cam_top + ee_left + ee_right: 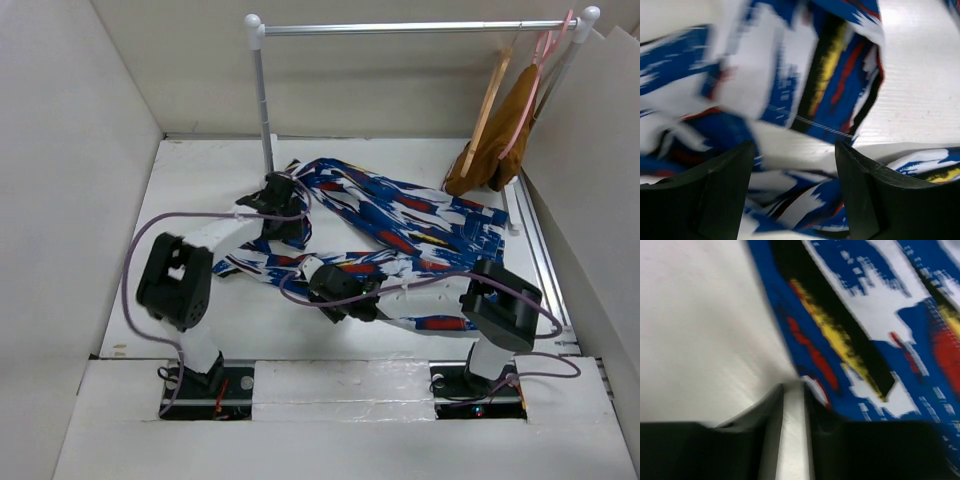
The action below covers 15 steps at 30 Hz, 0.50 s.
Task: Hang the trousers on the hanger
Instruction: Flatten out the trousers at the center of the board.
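Observation:
The trousers [400, 215], bright blue with white, red, yellow and black streaks, lie spread and crumpled across the middle of the white table. The tan wooden hanger [487, 105] hangs by its hook from the metal rail at the back right. My left gripper [288, 228] is low over the trousers' left end. In the left wrist view it [795, 150] is open, with the fabric [840, 75] under and between the fingers. My right gripper [322, 282] is at the near leg. In the right wrist view it [793, 387] is nearly shut, a thin white strip between its fingers, the trousers' edge [850, 340] beside the right finger.
A pink hanger [530, 100] carrying a mustard-brown garment [495, 150] hangs right of the wooden one. The rail's left post [264, 110] stands just behind the left gripper. White walls close in the table on the left, back and right.

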Tool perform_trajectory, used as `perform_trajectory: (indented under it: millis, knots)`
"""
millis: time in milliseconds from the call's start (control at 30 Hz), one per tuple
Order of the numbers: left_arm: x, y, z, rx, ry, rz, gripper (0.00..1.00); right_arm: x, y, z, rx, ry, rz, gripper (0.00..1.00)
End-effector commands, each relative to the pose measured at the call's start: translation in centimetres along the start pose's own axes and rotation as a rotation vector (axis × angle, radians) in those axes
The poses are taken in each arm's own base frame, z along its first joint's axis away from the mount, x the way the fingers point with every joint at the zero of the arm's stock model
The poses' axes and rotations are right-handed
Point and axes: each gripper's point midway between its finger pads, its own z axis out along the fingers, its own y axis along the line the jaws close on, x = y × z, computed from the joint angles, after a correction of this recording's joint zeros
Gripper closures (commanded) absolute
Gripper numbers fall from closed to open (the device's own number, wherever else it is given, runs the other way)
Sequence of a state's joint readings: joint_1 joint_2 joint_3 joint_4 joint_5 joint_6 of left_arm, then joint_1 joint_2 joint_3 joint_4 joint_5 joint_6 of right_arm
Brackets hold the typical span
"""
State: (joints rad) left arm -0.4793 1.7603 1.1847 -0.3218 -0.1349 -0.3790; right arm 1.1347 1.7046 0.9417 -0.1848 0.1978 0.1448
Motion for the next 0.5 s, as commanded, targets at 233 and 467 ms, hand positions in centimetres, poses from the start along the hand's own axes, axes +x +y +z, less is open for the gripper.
perform_trajectory:
  millis: [233,467]
  knots:
    - [-2.7,8.9,-8.4,-0.142,-0.193,-0.274,0.36,5.3,4.2,-3.4,-0.023,0.067,-0.098,1.0]
    - [-0.3,17.1,-9.7,-0.209,-0.274,-0.673,0.3,3.5,4.4,-7.7,-0.052,-0.039,-0.106,0.93]
